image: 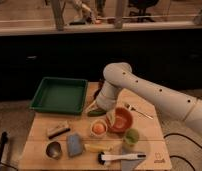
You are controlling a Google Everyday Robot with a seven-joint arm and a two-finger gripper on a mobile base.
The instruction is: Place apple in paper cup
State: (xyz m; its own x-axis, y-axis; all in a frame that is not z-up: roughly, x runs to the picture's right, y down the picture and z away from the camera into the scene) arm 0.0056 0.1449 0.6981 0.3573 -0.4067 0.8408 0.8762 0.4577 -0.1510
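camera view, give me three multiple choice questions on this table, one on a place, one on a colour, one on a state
1. Where is the green tray?
A. far left of the table
B. front right corner
C. on the floor

2. What colour is the bowl?
A. blue
B. red-orange
C. white

3. What is in the paper cup?
A. nothing
B. a fork
C. a round orange-pink thing, likely the apple

Answers:
1 A, the tray lies at the far left edge.
2 B, the bowl beside the cup is red-orange.
3 C, the round thing sits inside the rim, and the gripper is just above and to the right.
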